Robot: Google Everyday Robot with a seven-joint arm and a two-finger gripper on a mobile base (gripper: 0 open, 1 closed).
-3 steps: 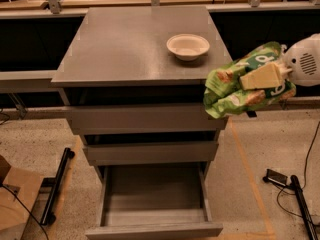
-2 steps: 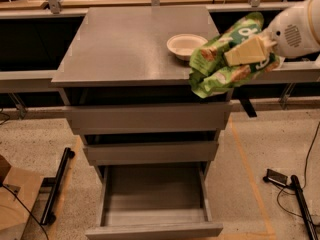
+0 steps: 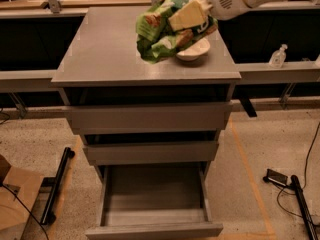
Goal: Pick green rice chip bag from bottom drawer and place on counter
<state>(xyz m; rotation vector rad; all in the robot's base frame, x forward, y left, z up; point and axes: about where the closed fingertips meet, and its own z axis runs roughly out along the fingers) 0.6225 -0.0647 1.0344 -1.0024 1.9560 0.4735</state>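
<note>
My gripper (image 3: 186, 18) is shut on the green rice chip bag (image 3: 162, 34), its tan fingers (image 3: 184, 16) clamped over the bag's upper part. The white arm reaches in from the upper right. The bag hangs over the counter (image 3: 105, 49), partly in front of the white bowl (image 3: 196, 50). I cannot tell whether the bag's lower edge touches the counter. The bottom drawer (image 3: 154, 194) stands pulled open below, its grey floor bare.
Two taller grey drawer fronts (image 3: 150, 118) are above the open drawer. A small clear bottle (image 3: 278, 56) stands on the ledge at right. Cables and a black bar (image 3: 302, 204) lie on the floor right, another black bar (image 3: 56, 186) at left.
The gripper has carried the bag up and to the left, from beside the counter's right edge to above the counter next to the bowl.
</note>
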